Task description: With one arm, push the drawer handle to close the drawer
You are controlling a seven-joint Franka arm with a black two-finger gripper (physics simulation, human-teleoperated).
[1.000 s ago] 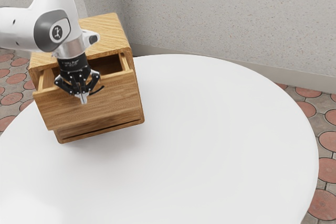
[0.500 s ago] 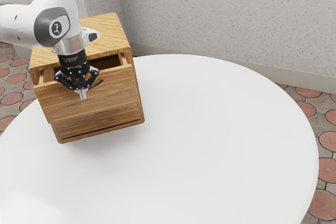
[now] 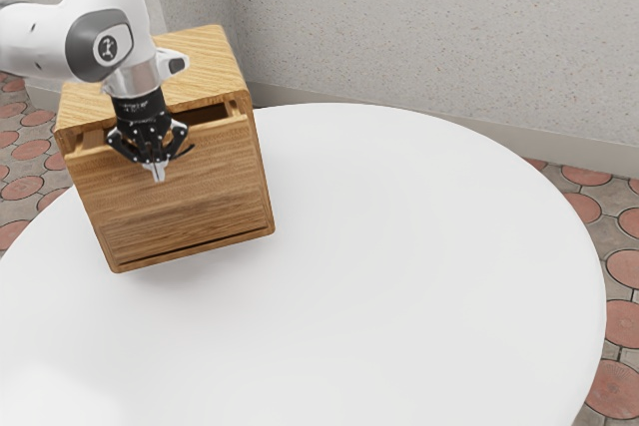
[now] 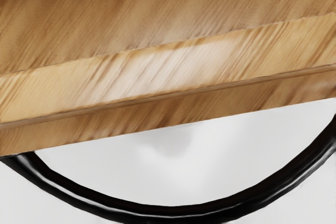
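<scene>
One off-centre push could skew the brown wooden drawer (image 3: 205,187), ajar in its wooden cabinet (image 3: 207,65) — or slide the black two-finger gripper (image 3: 157,173), tips together, off the drawer's curved black handle (image 4: 173,214).

1. Bright, soft light is washing over the round white table (image 3: 399,276), glare whitening its lower-left part in the exterior view.
2. A faint shadow is lying beside the wooden cabinet (image 3: 215,57).
3. In the wrist view, pale sheen is crossing the drawer (image 4: 157,72); highlights are tracing the black handle (image 4: 173,213).
</scene>
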